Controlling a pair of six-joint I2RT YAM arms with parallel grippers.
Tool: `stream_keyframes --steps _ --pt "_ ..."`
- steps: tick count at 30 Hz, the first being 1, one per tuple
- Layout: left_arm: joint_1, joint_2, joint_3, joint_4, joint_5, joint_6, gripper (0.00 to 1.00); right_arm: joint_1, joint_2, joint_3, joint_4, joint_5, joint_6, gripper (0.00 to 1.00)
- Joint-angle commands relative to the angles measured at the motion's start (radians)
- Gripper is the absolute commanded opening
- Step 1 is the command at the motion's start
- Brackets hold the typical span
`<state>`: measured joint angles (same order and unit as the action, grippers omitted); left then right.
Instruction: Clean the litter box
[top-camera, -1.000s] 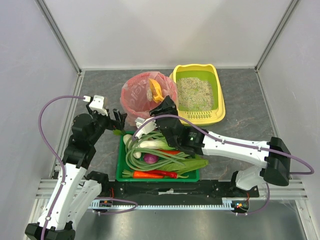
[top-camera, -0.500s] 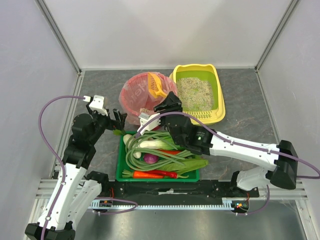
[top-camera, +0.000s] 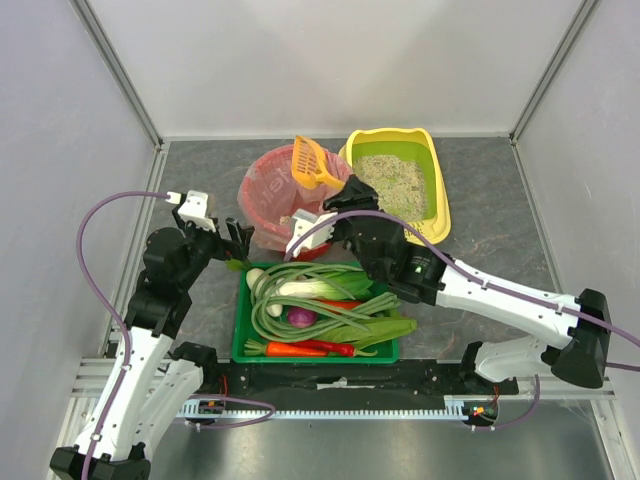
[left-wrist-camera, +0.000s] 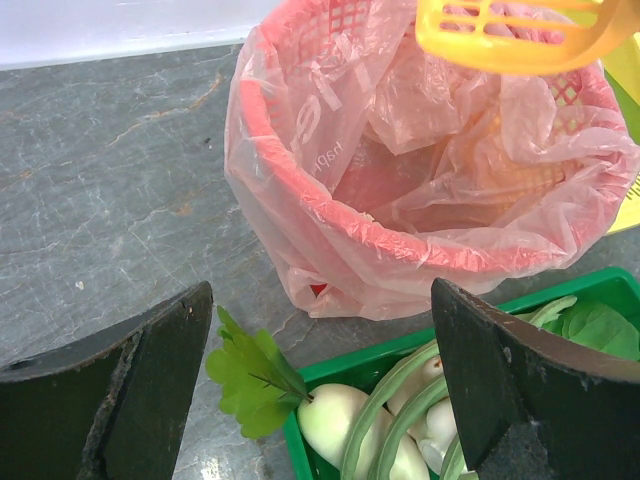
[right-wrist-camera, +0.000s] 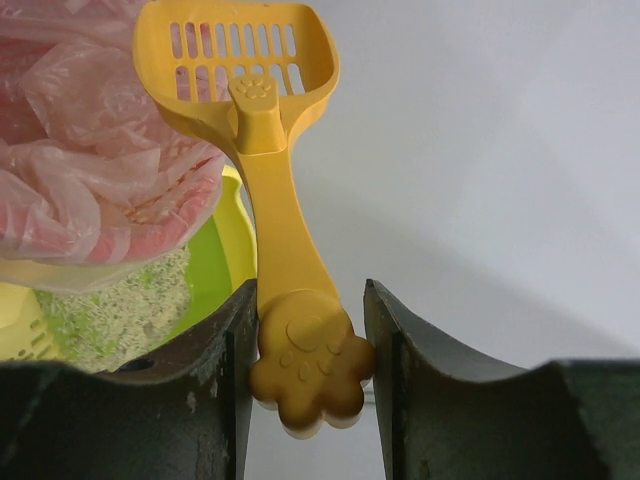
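Litter box (top-camera: 439, 195) sits far right on the tabletop (top-camera: 490, 210): yellow rim, green lining, grey-beige litter. Since a second ago, the right end effector (right-wrist-camera: 308, 330), grasping the orange scoop (top-camera: 312, 163) by its handle, has lifted and tilted it above the red bin. The left end effector (top-camera: 233, 243) is released.

Pink-bagged red bin (top-camera: 268, 192) just behind green vegetable tray (top-camera: 241, 330).

bin (top-camera: 268, 200) left of litter box (top-camera: 441, 207), tray (top-camera: 240, 332) nearer
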<state>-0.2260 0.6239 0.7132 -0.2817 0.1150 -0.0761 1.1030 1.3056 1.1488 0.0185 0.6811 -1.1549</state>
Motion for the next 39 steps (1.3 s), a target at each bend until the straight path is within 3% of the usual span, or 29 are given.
stream_keyframes --steps 1,9,17,25,29,39 --pt "-0.004 -0.012 -0.003 0.041 0.009 0.025 0.96 -0.045 -0.078 0.051 0.028 -0.057 0.199 0.0" --pt "-0.003 -0.01 -0.004 0.044 0.005 0.021 0.96 -0.115 -0.106 0.052 0.084 0.11 0.507 0.0" --pt "-0.004 -0.007 -0.004 0.044 0.0 0.022 0.96 -0.313 -0.186 -0.145 0.244 0.147 0.813 0.0" --pt "-0.004 -0.013 -0.009 0.044 -0.008 0.027 0.96 -0.527 -0.089 -0.23 0.181 0.019 1.033 0.0" --pt "-0.004 -0.003 -0.008 0.045 -0.008 0.027 0.96 -0.562 -0.08 -0.271 0.212 -0.048 1.138 0.0" --pt "-0.007 0.01 -0.008 0.046 -0.003 0.027 0.96 -0.577 0.056 -0.262 0.23 -0.106 1.196 0.0"
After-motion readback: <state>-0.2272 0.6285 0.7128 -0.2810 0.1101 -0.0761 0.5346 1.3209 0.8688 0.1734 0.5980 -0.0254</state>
